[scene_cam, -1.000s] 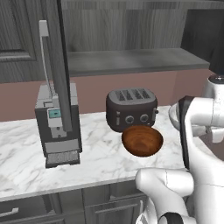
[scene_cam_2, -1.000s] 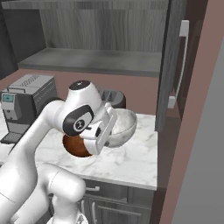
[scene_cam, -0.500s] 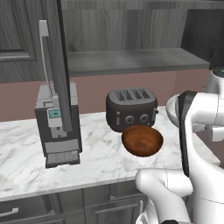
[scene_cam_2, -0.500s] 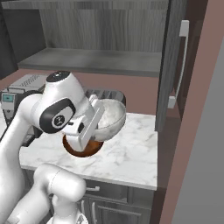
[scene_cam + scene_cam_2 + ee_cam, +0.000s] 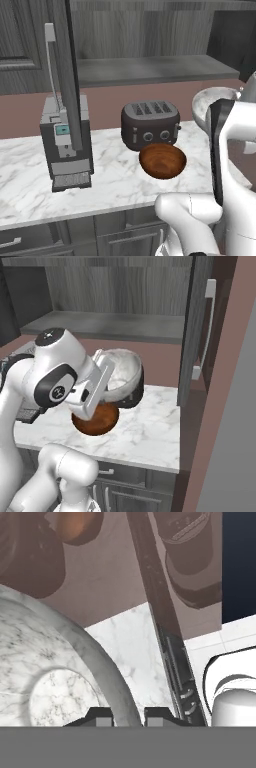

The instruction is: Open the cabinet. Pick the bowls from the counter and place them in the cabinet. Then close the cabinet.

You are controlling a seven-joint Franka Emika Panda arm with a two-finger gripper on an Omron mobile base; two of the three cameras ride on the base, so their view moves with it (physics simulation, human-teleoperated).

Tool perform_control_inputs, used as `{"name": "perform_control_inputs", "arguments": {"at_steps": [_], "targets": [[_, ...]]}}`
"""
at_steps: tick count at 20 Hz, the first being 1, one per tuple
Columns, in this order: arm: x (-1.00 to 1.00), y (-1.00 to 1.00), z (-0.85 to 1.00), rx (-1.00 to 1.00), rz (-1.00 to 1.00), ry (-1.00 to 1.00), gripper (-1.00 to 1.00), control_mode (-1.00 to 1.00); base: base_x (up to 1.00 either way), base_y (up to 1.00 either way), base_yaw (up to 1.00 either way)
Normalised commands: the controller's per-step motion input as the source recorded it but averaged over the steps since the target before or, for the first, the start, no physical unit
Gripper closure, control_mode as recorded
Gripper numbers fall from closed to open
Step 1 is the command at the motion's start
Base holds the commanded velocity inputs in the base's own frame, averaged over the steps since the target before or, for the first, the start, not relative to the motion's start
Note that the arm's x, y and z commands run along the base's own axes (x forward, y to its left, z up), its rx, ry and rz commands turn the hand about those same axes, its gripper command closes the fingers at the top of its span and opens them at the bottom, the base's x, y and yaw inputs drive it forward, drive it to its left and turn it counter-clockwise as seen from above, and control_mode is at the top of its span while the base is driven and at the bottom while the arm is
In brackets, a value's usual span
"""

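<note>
Pincer [image 5: 127, 716] tips press from both sides on the rim of the pale grey-white bowl [image 5: 121, 372], one tip inside the wall and one outside, as the hand view shows; we read this as a pinch on the rim because the bowl is too wide to be spanned whole. We carry that bowl lifted clear of the marble counter [image 5: 150, 433], raised towards the open shelf of the cabinet [image 5: 120, 326], whose right door [image 5: 200, 331] stands swung out with its long silver handle [image 5: 207, 326] facing us. The left door [image 5: 62, 70] also stands open, edge-on in front of the coffee machine [image 5: 65, 145]. The reddish-brown bowl [image 5: 162, 161] sits on the counter just in front of the black toaster [image 5: 150, 125], below the held bowl, waiting for its own trip. We judge the task to be at the first placing: doors open, one bowl in the air, one not yet picked. The rim grip leaves the bowl hanging to one side, so tilting could make it slip.
</note>
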Motion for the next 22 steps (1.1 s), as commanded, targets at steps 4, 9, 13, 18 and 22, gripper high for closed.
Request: {"name": "perform_control_inputs", "arguments": {"at_steps": [4, 9, 13, 18, 22], "targets": [[0.0, 0.01, 0.56, 0.02, 0.0, -0.1, 1.0, -1.0, 0.0, 0.0, 0.0], [0.0, 0.0, 0.47, 0.01, 0.0, -0.08, 1.0, -1.0, 0.0, 0.0, 0.0], [0.01, 0.0, 0.33, 0.0, 0.0, -0.12, 1.0, -1.0, 0.0, 0.0, 0.0], [0.09, 0.0, 0.19, 0.0, 0.0, -0.14, 1.0, -1.0, 0.0, 0.0, 0.0], [0.16, 0.02, 0.1, 0.0, 0.0, -0.14, 1.0, -1.0, 0.0, 0.0, 0.0]]}}
